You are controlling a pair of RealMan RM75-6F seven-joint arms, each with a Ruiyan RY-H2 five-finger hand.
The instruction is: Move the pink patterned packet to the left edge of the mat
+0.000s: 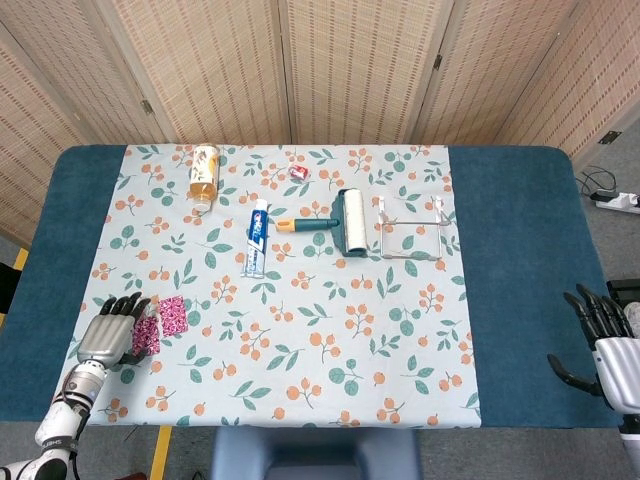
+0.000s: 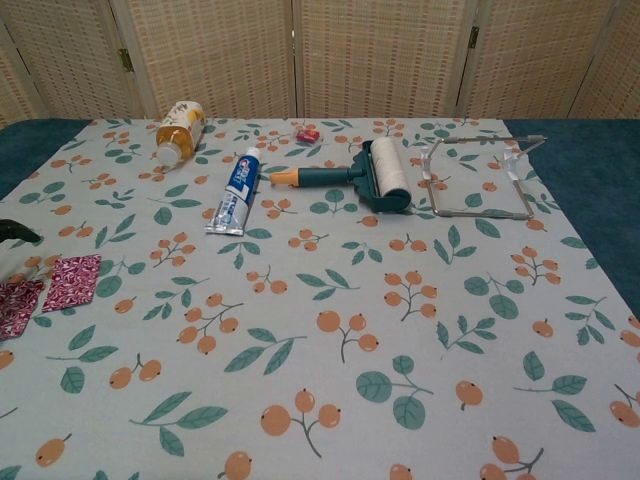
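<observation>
Two pink patterned packets lie side by side near the left edge of the floral mat (image 1: 330, 390). One packet (image 1: 172, 314) (image 2: 72, 281) lies further in. The other packet (image 1: 147, 336) (image 2: 14, 306) lies flat right beside my left hand (image 1: 108, 330). That hand hovers at the mat's left edge with its fingers spread and holds nothing. In the chest view only a dark fingertip (image 2: 16, 233) shows at the left border, above the packets. My right hand (image 1: 606, 345) hovers off the mat at the table's right front, fingers apart and empty.
At the back of the mat lie a drink bottle (image 1: 203, 172), a toothpaste tube (image 1: 257, 237), a lint roller (image 1: 340, 222), a wire rack (image 1: 411, 238) and a small red item (image 1: 298, 173). Blue cloth (image 1: 520, 250) covers the table on both sides of the mat.
</observation>
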